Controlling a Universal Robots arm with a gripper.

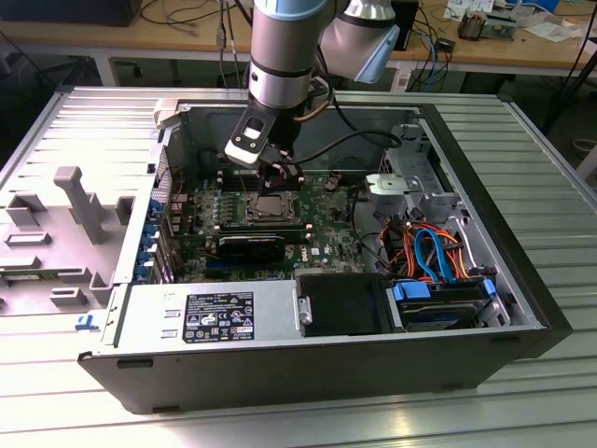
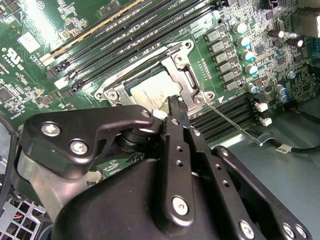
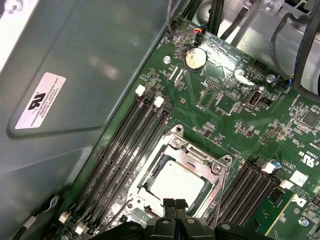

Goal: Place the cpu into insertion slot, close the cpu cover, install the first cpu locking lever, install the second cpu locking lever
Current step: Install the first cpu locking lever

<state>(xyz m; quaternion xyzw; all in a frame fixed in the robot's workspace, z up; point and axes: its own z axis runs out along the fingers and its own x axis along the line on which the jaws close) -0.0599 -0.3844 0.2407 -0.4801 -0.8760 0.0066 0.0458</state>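
Silver-grey cpu [image 3: 176,184] lies flat within the lowered cpu cover [image 3: 200,154], just beneath the jaws, which are pinched together and empty.

You had the open computer case [image 1: 280,373] on a ribbed metal table [image 1: 56,392], a grey power supply [image 1: 205,315] and orange and blue cables [image 1: 429,247] inside it. On the green board [image 3: 225,125], a round coin battery [image 3: 195,59] sat apart from the long black memory slots [image 3: 125,145].
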